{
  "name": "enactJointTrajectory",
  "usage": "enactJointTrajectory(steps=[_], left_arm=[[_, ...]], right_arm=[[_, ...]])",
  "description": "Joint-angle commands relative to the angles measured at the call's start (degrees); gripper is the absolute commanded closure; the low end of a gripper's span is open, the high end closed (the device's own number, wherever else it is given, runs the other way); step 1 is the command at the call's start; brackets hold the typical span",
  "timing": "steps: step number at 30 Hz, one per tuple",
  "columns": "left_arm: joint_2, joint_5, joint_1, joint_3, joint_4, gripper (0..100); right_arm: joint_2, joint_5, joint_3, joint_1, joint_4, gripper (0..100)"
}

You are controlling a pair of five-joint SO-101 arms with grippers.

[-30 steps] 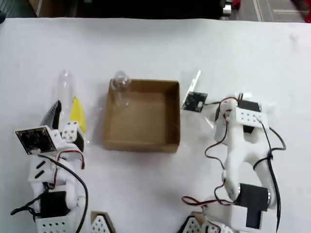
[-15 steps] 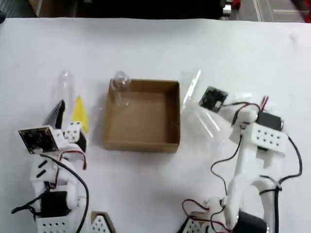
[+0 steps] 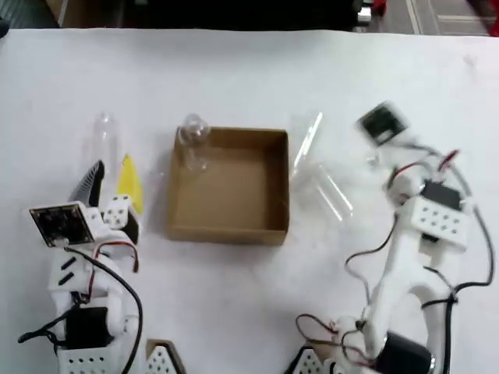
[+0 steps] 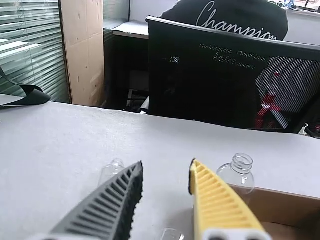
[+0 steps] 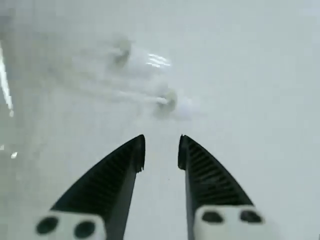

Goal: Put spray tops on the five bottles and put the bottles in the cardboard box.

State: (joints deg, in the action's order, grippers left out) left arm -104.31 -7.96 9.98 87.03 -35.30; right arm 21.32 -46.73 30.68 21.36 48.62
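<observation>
An open cardboard box (image 3: 226, 227) sits mid-table. One clear, capless bottle (image 3: 192, 140) stands upright at its far left corner, also seen as bottle (image 4: 241, 170). Another clear bottle (image 3: 104, 128) lies left of it, just beyond my left gripper (image 3: 111, 164). That gripper (image 4: 166, 165) is open, its black and yellow fingers holding nothing. Two clear bottles (image 3: 327, 191) lie right of the box. My right gripper (image 5: 161, 150) is open over bare table, with blurred lying spray tops ahead of it. The right arm (image 3: 425, 214) stands at the right.
The white table's far edge (image 3: 234, 29) runs along the back, with a dark chair (image 4: 225, 75) behind it. Open tabletop lies in front of the box and between the two arm bases (image 3: 86, 335).
My right arm has swung away from the box's right side, to the right and farther back. The left gripper shifted slightly, then held. The bottles right of the box are uncovered.
</observation>
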Motion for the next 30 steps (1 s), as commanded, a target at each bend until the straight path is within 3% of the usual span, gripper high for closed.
enactJointTrajectory(steps=[1,7,12,20,30], left_arm=[[-0.40,0.44,-0.31,-1.05,1.32,85],[-0.40,0.44,-0.31,-1.05,1.32,85],[-0.40,0.44,-0.31,-1.05,1.41,85],[-0.40,0.44,-0.31,-0.97,1.58,85],[-0.40,0.44,-0.48,-0.79,1.67,85]], right_arm=[[-6.99,26.81,-16.88,4.62,3.91,96.2],[-32.22,49.58,-43.34,6.29,22.37,90.5],[-50.07,62.86,-62.33,5.41,33.45,81.7],[-67.12,70.59,-83.60,5.14,41.36,79.4],[-76.88,73.76,-93.63,5.32,41.45,79.6]])
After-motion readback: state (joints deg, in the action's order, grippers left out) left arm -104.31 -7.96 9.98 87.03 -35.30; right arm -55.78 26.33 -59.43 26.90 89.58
